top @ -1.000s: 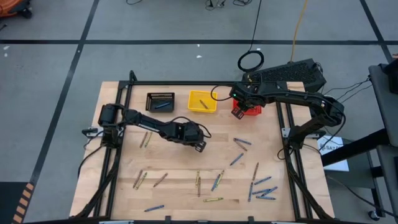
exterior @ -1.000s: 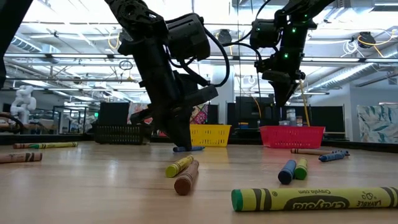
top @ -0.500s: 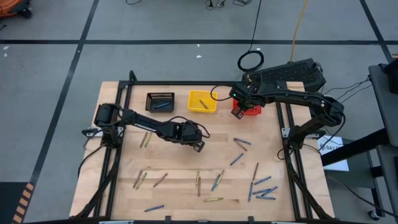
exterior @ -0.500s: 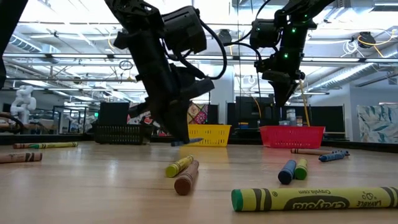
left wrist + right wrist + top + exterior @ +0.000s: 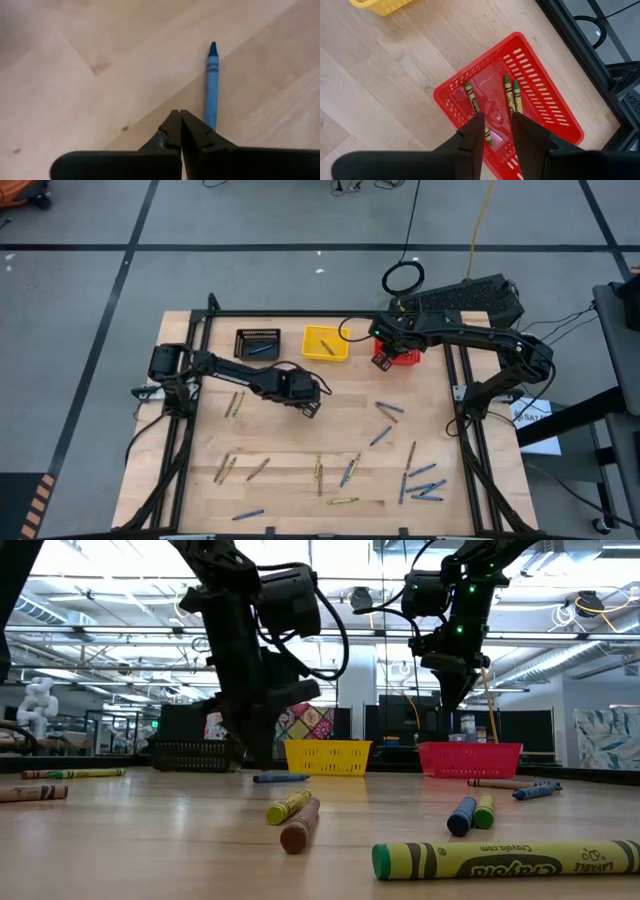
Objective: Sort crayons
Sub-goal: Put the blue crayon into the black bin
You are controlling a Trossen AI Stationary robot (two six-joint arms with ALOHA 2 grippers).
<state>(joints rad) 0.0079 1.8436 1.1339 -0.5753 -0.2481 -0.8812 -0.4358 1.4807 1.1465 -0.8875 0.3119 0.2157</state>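
Note:
My left gripper (image 5: 309, 403) (image 5: 176, 114) is shut and empty, a little above the table's middle. A blue crayon (image 5: 212, 85) (image 5: 280, 778) lies flat on the wood just beside its fingertips, its near end hidden behind one finger. My right gripper (image 5: 384, 352) (image 5: 497, 120) is open and empty above the red basket (image 5: 545, 95), which holds three olive-yellow crayons (image 5: 509, 92). The black basket (image 5: 257, 343) holds a blue crayon and the yellow basket (image 5: 325, 342) a brownish one. Many more crayons (image 5: 345, 472) lie loose on the table's near half.
The three baskets stand in a row along the table's far edge. Loose crayons lie near the left rail (image 5: 235, 404), right of the middle (image 5: 386, 411) and along the near edge (image 5: 425, 488). Black frame rails (image 5: 190, 420) run down both sides of the table.
My left gripper has risen and gone a little toward the table's left and far edges. The blue crayon was up off the table at its fingertips half a second ago. It now lies flat on the table, free of the gripper.

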